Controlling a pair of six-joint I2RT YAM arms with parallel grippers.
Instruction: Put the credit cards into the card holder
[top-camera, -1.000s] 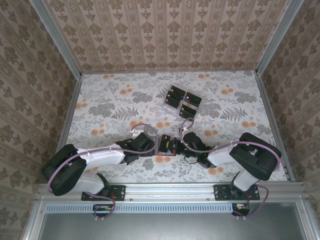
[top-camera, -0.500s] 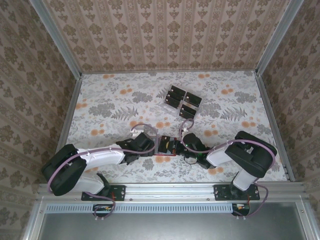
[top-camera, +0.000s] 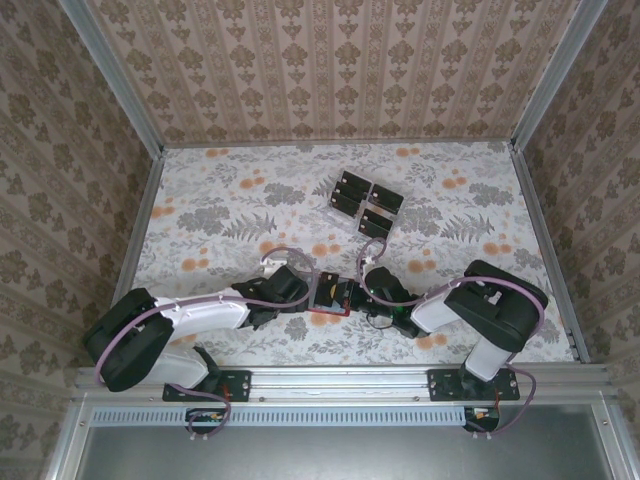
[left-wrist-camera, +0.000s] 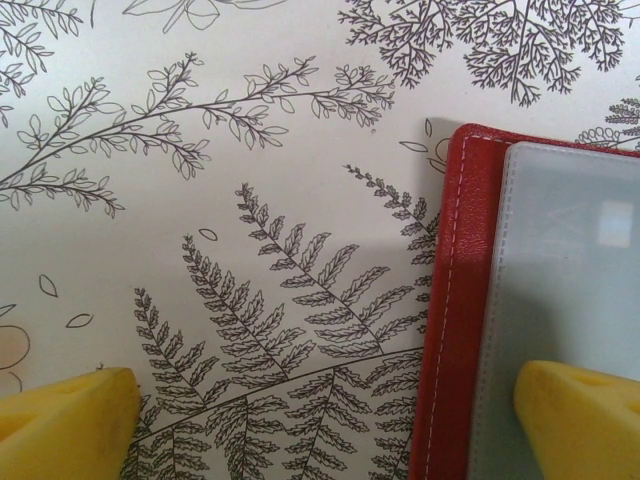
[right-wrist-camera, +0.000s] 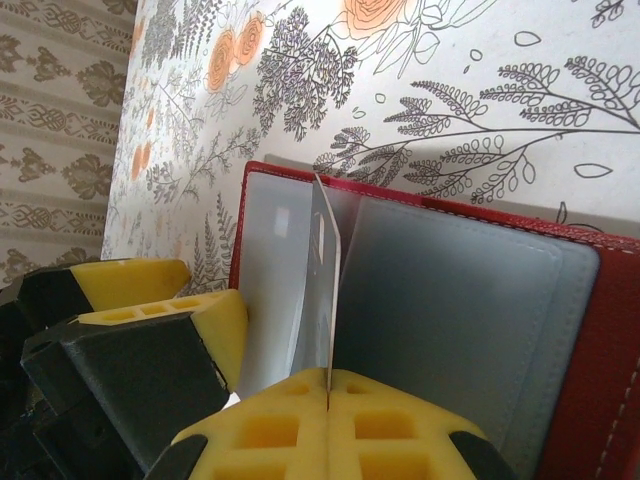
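One card holder (top-camera: 330, 294) open on desk (top-camera: 220, 200). Left tool (left-wrist-camera: 325, 412) spread, straddling its edge. Right tool (right-wrist-camera: 328, 395) pinches one credit card (right-wrist-camera: 325, 265). Tray (top-camera: 327, 208), 12 o'clock: four cards (top-camera: 349, 184) showing.

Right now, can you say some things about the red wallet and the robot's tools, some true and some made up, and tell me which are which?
1. The red leather-like folding wallet lies open on the flowery table. True.
2. The right tool holds nothing. False: it is shut on a thin card, held upright over the open wallet.
3. The left tool is open wide, with one finger over the wallet's grey-blue pocket. True.
4. The clear plastic tray of black cards sits right by the arm bases. False: it lies farther back on the table, beyond the wallet.
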